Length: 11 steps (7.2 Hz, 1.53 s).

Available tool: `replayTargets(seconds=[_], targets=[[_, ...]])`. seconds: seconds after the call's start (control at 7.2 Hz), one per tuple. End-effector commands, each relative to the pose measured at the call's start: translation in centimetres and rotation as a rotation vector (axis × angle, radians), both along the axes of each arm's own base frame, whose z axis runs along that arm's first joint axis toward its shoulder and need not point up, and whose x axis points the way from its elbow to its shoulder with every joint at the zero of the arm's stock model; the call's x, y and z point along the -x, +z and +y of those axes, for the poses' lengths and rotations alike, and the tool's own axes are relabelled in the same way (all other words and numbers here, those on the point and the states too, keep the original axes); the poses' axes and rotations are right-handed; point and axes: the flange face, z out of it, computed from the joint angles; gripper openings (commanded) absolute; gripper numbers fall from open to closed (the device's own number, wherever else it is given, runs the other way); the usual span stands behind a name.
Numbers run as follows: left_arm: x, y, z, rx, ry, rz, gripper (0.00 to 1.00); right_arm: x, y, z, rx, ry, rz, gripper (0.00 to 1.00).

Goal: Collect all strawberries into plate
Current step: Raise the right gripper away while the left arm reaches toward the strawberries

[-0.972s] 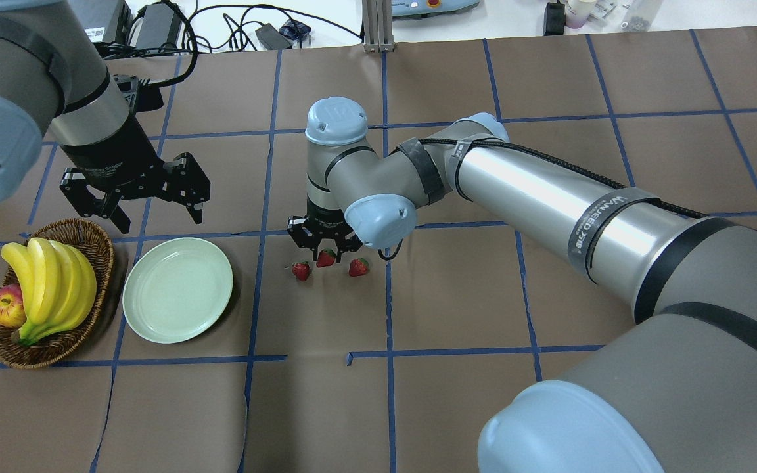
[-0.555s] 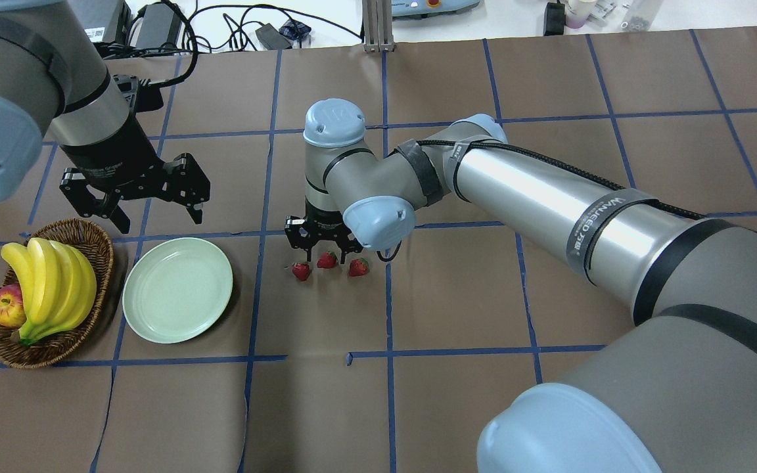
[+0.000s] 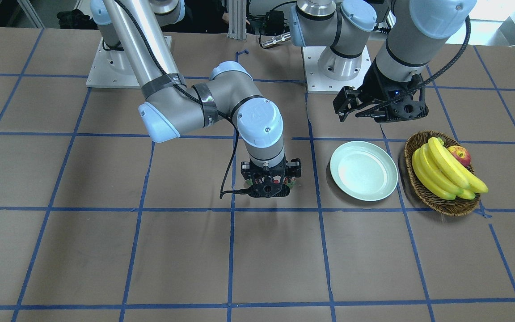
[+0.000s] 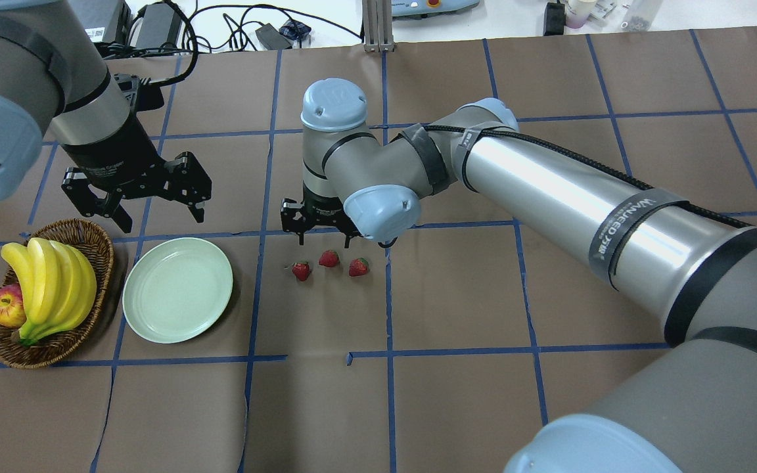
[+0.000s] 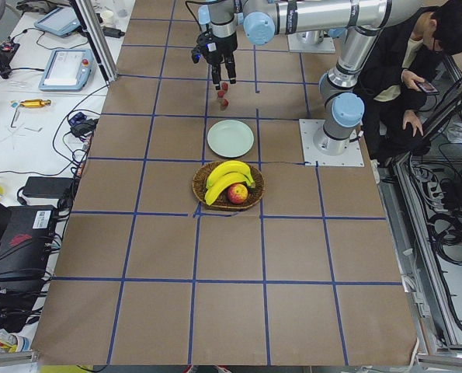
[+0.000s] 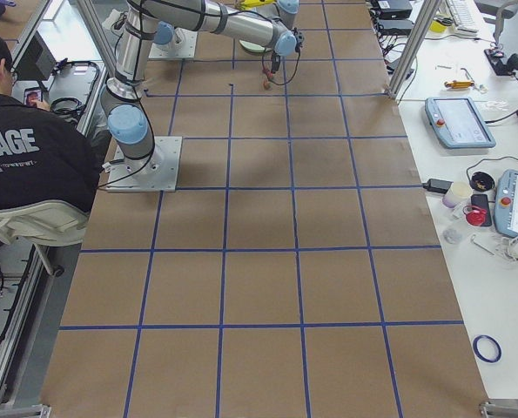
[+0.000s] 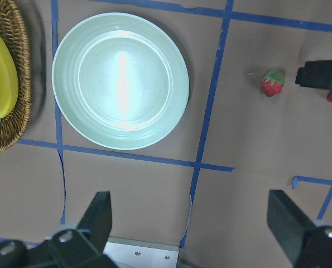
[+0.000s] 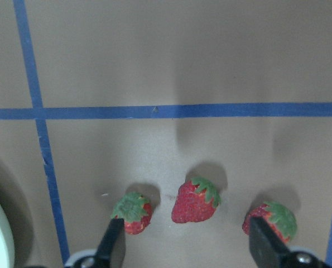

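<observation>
Three strawberries lie in a row on the brown table: left [image 4: 301, 270], middle [image 4: 329, 259], right [image 4: 358, 267]. My right gripper [image 4: 316, 235] hovers just above and behind them, open and empty. In the right wrist view its fingers [image 8: 112, 244] stand wide apart on either side of the middle strawberry [image 8: 195, 201] and touch none. The mint-green plate [image 4: 177, 289] lies empty to the left. My left gripper [image 4: 155, 215] hangs open and empty above the plate's far side. The left wrist view shows the plate [image 7: 120, 81] and two strawberries, one partly hidden.
A wicker basket [image 4: 100, 244] with bananas [image 4: 50, 282] and a red-yellow apple [image 4: 6, 307] stands left of the plate. Blue tape lines cross the brown table. Cables and devices lie beyond the far edge. A person sits by the robot's base in the side views.
My right gripper has risen from around the middle strawberry and drawn slightly back, open. All three strawberries stay on the table. The left arm has not moved.
</observation>
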Motion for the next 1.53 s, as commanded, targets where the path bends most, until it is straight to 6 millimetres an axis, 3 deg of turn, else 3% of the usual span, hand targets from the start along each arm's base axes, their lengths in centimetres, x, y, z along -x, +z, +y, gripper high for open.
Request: replayTargets(seconds=[0.0, 0.14, 0.42, 0.69, 0.97, 1.11, 1.39], targets=[[0.2, 0.1, 0.0, 0.003, 0.004, 0.021, 1.0, 1.9, 3.9, -0.1, 0.019, -0.002, 0.047, 1.0], [0.1, 0.1, -0.3, 0.009, 0.006, 0.015, 1.0, 4.2, 7.2, -0.2, 0.021, -0.011, 0.046, 1.0], [0.3, -1.1, -1.3, 0.017, 0.004, 0.023, 1.0, 12.2, 12.4, -0.9, -0.024, 0.022, 0.058, 1.0], [1.4, -2.5, -2.1, 0.003, -0.008, 0.024, 1.0, 18.0, 15.4, -1.0, -0.037, 0.057, 0.114, 1.0], [5.0, -3.2, -2.7, 0.073, -0.047, 0.021, 1.0, 19.9, 16.6, -0.7, -0.022, 0.063, 0.167, 1.0], [5.5, -4.7, -3.0, 0.055, -0.004, 0.014, 1.0, 21.5, 17.1, -1.1, -0.02, 0.034, 0.161, 1.0], [6.6, -9.9, -4.7, 0.103, 0.053, 0.09, 1.0, 24.3, 18.6, -1.0, -0.022, 0.05, 0.158, 1.0]])
